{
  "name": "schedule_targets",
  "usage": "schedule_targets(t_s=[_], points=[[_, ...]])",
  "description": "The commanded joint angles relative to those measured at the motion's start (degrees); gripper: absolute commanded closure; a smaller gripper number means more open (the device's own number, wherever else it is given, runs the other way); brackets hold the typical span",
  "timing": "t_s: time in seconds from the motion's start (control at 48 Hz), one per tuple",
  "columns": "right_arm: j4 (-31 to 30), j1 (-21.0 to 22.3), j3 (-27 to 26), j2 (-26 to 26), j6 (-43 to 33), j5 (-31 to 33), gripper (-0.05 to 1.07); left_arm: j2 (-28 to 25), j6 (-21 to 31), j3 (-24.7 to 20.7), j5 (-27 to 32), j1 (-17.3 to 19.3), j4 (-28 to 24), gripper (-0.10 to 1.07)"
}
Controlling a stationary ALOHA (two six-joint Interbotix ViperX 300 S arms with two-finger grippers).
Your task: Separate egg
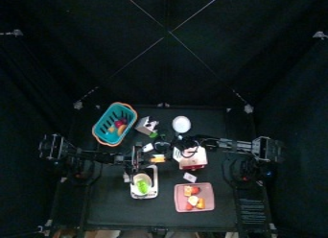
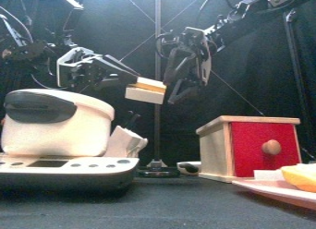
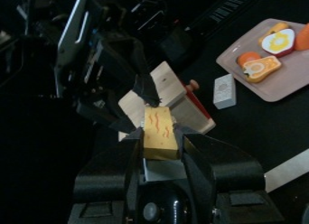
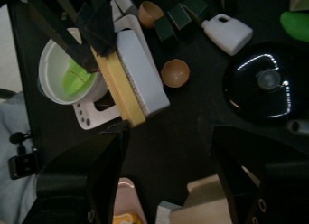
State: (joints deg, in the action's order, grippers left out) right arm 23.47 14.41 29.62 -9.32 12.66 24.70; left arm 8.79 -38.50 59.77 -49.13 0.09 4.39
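White scale with pale open bowl (image 2: 55, 122) nearest front edge; red-fronted wooden box (image 2: 250, 148) beside it, pink tray (image 2: 286, 188) at right.

Behind and above, mid-air: left gripper (image 2: 124, 78) clamped on toy egg, white slab with yellow-orange face (image 2: 148, 90). Its long axis runs out along jaws, free end toward other arm.

Right gripper (image 2: 186, 66) just beside that free end, jaws wide, empty. My read: right arm nearer free half, should close there.
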Motion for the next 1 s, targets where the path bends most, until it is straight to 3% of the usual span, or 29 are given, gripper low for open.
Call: schedule_targets(t_s=[0.0,0.188,0.292,0.458,0.688,0.979], points=[[-4.04,-2.46,3.16,-3.52,-0.18,-7.73,0.09,1.85,1.41,-1.23,-0.79,-0.44,2.55,0.39],[-8.61,-6.77,10.81,-7.73,-1.05,-24.52,0.09,5.45,8.79,-1.41,-0.79,-0.62,3.69,0.39],[-9.05,-8.44,14.94,-8.09,-1.05,-34.98,0.08,7.21,15.38,-1.41,-0.79,-0.79,3.25,0.39],[-10.63,-9.32,18.63,-8.0,-0.97,-46.32,0.07,7.91,23.91,-0.88,-1.23,-0.97,0.44,0.39],[-14.33,-10.2,18.72,-7.65,-2.46,-51.77,0.01,7.65,28.74,-1.05,-4.39,-1.49,-5.1,0.39],[-23.64,-13.71,18.37,-7.65,-10.9,-51.94,0.01,7.47,29.0,-0.62,-6.24,-1.41,-4.48,0.39]])
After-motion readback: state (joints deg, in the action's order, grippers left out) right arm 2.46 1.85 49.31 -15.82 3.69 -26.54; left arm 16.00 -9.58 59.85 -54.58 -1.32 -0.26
